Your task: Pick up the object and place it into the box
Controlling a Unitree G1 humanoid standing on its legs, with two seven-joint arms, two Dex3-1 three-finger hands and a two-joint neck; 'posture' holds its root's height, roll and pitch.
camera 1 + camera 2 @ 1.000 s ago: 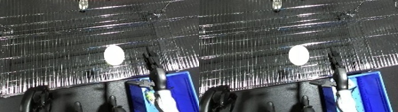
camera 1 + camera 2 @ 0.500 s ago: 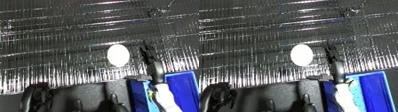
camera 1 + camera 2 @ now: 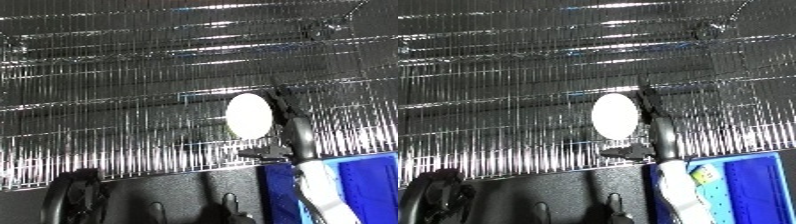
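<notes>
Lying on the ridged, shiny worktop, the white oval object sits just left of the right hand, whose straight fingers stand beside it. The blue bin lies below-right of the object. No writing is legible.

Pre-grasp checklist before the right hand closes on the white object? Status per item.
1. Target in view: white oval object on the wire shelf, unobstructed. ok
2. Right hand beside the target: its fingers reach up along the object's right edge. ok
3. Object enclosed by fingers and thumb: only its right side is flanked; contact is not discernible. cannot tell
4. Blue bin reachable for the drop: visible at lower right, below the shelf edge. ok
5. Bin free of obstruction: the right forearm crosses its left part. cannot tell
6. Left hand clear of the path: it is at the lower left, away from the object and bin. ok
</notes>
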